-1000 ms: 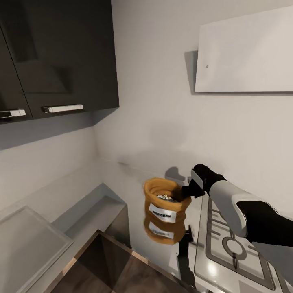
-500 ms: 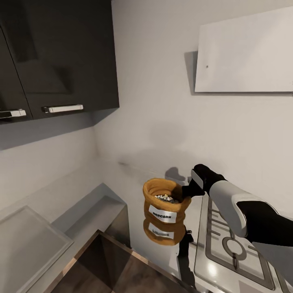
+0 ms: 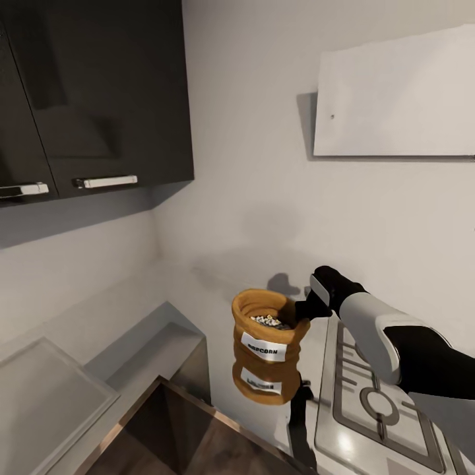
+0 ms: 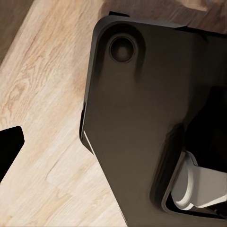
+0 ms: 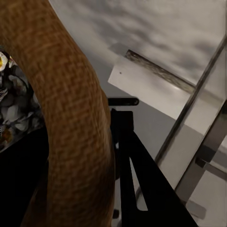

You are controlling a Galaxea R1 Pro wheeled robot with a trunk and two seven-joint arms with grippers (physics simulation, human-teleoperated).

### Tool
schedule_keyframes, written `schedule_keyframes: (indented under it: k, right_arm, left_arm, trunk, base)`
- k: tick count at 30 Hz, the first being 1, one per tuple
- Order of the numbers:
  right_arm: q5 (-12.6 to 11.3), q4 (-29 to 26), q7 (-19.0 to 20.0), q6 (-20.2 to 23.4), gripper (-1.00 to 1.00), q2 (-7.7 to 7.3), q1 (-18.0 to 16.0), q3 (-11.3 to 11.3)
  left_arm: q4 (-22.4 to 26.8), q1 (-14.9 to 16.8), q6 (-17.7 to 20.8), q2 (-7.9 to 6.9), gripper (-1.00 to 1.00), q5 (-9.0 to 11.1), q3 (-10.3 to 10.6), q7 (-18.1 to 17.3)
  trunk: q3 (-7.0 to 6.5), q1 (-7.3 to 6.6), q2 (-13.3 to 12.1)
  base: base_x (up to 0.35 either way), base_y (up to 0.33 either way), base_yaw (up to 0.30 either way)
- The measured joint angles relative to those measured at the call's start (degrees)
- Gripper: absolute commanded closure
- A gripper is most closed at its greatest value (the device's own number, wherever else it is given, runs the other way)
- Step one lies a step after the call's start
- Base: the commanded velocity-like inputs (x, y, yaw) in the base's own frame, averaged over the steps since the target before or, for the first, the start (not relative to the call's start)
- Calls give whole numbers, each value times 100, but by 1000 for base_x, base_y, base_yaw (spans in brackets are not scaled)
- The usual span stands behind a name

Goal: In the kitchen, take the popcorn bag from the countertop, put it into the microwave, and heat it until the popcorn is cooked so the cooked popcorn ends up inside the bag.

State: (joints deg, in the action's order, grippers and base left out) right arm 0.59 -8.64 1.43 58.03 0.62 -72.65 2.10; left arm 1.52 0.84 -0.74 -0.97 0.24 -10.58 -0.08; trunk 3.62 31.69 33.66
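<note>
My right arm reaches forward from the lower right of the head view, black upper sleeve, then a white forearm shell, then a black wrist. At its end my black two-fingered right gripper (image 3: 305,310) is pinched on the rolled rim of the squat orange-tan fabric popcorn bag (image 3: 267,333). In the right wrist view, one dark finger (image 5: 137,179) lies along the outside of the woven rim (image 5: 71,118). My left wrist camera looks down on part of my own dark body panel.
</note>
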Motion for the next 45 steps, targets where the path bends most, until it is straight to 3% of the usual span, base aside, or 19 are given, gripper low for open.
schedule_keyframes:
  k: [7,23,37,45]
  right_arm:
    - [-5,-52,0,10,100,0,0,-20]
    - [-9,-53,0,0,100,1,0,-25]
    - [-16,-54,0,0,100,1,0,-26]
    - [-16,-55,0,3,100,-1,1,-32]
  left_arm:
    - [0,0,3,0,-100,0,2,-3]
    - [-1,0,3,1,-100,0,2,-7]
    - [-1,0,3,4,-100,0,2,-6]
    - [-3,2,1,0,-100,0,2,-3]
  trunk:
    - [-66,2,-1]
    - [-215,4,0]
    - [-224,4,-1]
    - [-224,4,-1]
  base:
    - [-54,0,0]
    - [-332,0,0]
    - [-339,0,-6]
    - [-332,0,-238]
